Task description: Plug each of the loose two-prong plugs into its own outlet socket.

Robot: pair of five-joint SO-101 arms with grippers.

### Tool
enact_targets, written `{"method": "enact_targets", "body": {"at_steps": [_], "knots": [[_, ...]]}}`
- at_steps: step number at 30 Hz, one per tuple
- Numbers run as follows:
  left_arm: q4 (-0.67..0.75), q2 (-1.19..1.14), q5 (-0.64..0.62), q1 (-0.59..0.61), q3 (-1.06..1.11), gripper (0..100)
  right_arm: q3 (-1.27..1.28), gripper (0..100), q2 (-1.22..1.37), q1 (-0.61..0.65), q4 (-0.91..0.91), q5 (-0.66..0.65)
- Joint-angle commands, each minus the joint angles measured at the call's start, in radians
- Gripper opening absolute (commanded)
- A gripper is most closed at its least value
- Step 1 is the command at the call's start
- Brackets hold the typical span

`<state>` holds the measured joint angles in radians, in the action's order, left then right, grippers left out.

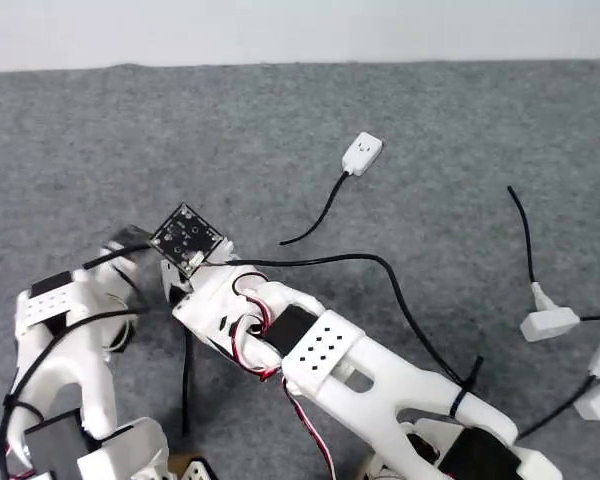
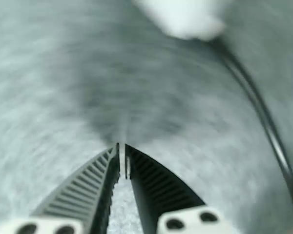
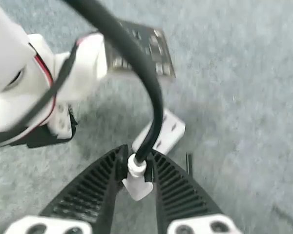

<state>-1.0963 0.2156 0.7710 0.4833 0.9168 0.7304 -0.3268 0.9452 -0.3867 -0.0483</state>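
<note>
step in hand, i'd say: seat the plug (image 3: 136,184) in the socket (image 3: 162,130) lying just past it, twd the left edge of the mat (image 1: 430,120). line prongs w/ slots, press straight down, don't let the cord (image 3: 154,92) tug it askew. left gripper (image 2: 121,148): jaws pressed together, nothing btwn. right gripper (image 3: 136,158): jaws narrow, pinching the plug at its cord end.

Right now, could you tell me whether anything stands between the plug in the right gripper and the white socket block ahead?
Nothing visible does. The right gripper holds the plug just short of the socket block; only the plug's own cord arcs over it.
</note>
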Motion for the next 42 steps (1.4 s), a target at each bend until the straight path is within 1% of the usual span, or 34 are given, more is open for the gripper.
{"method": "enact_targets", "body": {"at_steps": [1,5,8,10,12,14,26,29,33,40,42], "knots": [[0.052,0.02,-0.213,0.089,-0.081,1,-0.012,0.8,0.045,-0.01,0.114,-0.083],[0.117,0.02,-0.345,0.146,-0.084,1,-0.091,0.8,0.191,-0.01,0.173,-0.14],[0.149,0.02,-0.387,0.186,-0.085,1,-0.199,0.8,0.315,-0.01,0.151,-0.178],[0.169,0.02,-0.404,0.204,-0.085,1,-0.256,0.8,0.383,-0.01,0.14,-0.238],[0.172,0.018,-0.404,0.209,-0.084,1,-0.298,0.8,0.42,-0.007,0.142,-0.281],[0.173,0.018,-0.405,0.209,-0.084,1,-0.325,0.8,0.432,-0.005,0.148,-0.295],[0.175,0.017,-0.404,0.204,-0.081,1,-0.382,0.8,0.447,-0.021,0.159,-0.299],[0.175,0.017,-0.404,0.204,-0.079,1,-0.385,0.8,0.483,-0.035,0.188,-0.299],[0.175,0.015,-0.404,0.193,-0.079,1,-0.427,0.8,0.549,-0.035,0.179,-0.298],[0.143,-0.081,-0.404,0.193,-0.15,1,-0.428,0.8,0.575,-0.05,0.176,-0.296],[0.132,-0.11,-0.404,0.193,-0.174,1,-0.428,0.8,0.581,-0.058,0.131,-0.293]]}}
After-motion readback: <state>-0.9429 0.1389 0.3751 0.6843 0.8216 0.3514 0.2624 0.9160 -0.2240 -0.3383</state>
